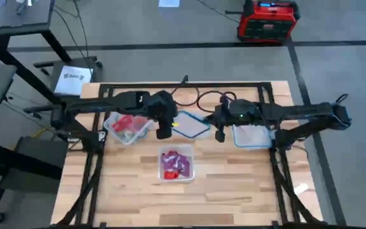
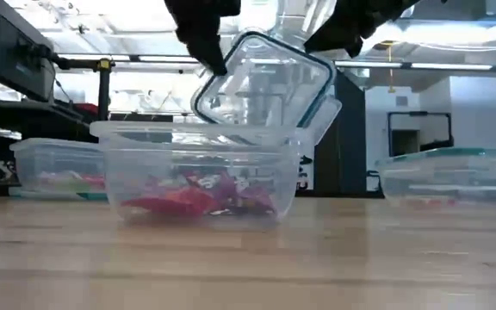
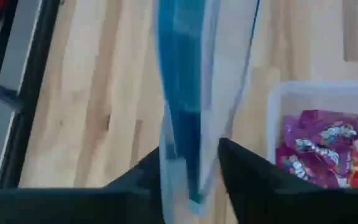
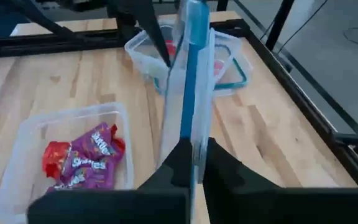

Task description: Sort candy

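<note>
Candy in purple and red wrappers [image 1: 175, 164] lies in an open clear tub [image 1: 186, 176] at the table's middle, also in the low view [image 2: 198, 198]. More red candy [image 1: 127, 123] sits in a second tub [image 1: 114, 130] to the left. Above and behind the middle tub, a clear flat lid with a blue rim [image 2: 261, 77] hangs tilted between both arms. My left gripper [image 1: 164, 130] is closing on its left end and my right gripper [image 1: 221, 133] is shut on its right end. My left gripper has the lid's left edge [image 3: 185, 155] between its two fingers [image 3: 244, 177], which come from above and slant down. The lid is lifted clear of the table and stands on edge in this hold. My right gripper pinches the lid's right edge [image 4: 194, 134] between its two fingers [image 4: 225, 168], slanting down from the right. The blue rim runs straight out from between them, clear of the table.
A third clear tub with a teal rim [image 1: 253, 135] stands at the right, beside my right gripper. Black cables [image 1: 199, 98] lie along the far edge. A black frame borders the table [image 1: 94, 172]. Bare wood lies toward the near edge [image 1: 183, 203].
</note>
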Available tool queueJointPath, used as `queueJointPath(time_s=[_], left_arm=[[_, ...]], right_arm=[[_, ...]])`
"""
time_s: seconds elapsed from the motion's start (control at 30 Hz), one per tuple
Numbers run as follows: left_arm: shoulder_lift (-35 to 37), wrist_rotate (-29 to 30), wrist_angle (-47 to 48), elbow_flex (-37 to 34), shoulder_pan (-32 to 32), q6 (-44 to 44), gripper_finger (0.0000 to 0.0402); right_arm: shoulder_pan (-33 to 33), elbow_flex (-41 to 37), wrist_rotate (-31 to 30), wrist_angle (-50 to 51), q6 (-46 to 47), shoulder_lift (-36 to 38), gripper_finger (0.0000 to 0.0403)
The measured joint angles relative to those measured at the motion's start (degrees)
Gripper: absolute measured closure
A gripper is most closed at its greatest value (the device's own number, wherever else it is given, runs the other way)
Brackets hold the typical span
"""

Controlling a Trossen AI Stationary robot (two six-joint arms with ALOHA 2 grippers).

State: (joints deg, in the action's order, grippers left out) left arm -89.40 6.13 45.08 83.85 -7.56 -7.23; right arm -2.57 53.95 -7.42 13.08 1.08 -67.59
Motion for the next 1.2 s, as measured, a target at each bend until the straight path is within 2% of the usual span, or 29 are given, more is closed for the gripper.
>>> queueJointPath(time_s=[0.07,0.23,0.33,0.5,0.63,0.7,0.83,0.93,1.1,1.2], left_arm=[[0.05,-0.28,0.53,0.00,0.33,-0.22,0.0382],[1.85,2.84,1.69,0.04,2.63,0.44,0.0383],[2.37,5.60,6.79,1.89,4.75,3.29,0.0383],[2.24,16.54,17.08,5.98,11.02,9.33,0.0385],[2.22,20.56,22.69,7.72,16.80,18.29,0.0386],[2.19,22.19,21.98,7.75,20.00,21.33,0.0386],[0.61,24.67,21.91,7.82,26.62,25.74,0.0386],[-1.35,27.32,22.92,7.82,31.18,27.72,0.0386],[-5.12,36.70,23.12,7.82,37.62,24.65,0.0386],[-7.27,42.93,23.19,7.82,39.99,23.08,0.0386]], right_arm=[[0.73,0.00,-0.18,-0.25,-0.55,0.00,0.0389],[3.38,0.76,-0.65,-0.47,-4.27,0.20,0.0359],[4.68,2.65,-0.37,0.69,-4.55,0.20,0.0353],[7.71,8.29,0.03,8.80,-5.94,0.30,0.0350],[10.38,12.80,-1.37,19.49,-3.91,0.28,0.0350],[12.48,13.90,-1.49,23.52,-3.17,0.36,0.0350],[18.69,13.92,-1.61,26.55,-2.61,1.15,0.0349],[24.28,13.92,-5.83,27.20,0.24,1.33,0.0349],[34.16,12.56,-16.84,24.92,3.33,1.02,0.0349],[37.99,10.06,-20.53,22.70,5.70,0.61,0.0349]])
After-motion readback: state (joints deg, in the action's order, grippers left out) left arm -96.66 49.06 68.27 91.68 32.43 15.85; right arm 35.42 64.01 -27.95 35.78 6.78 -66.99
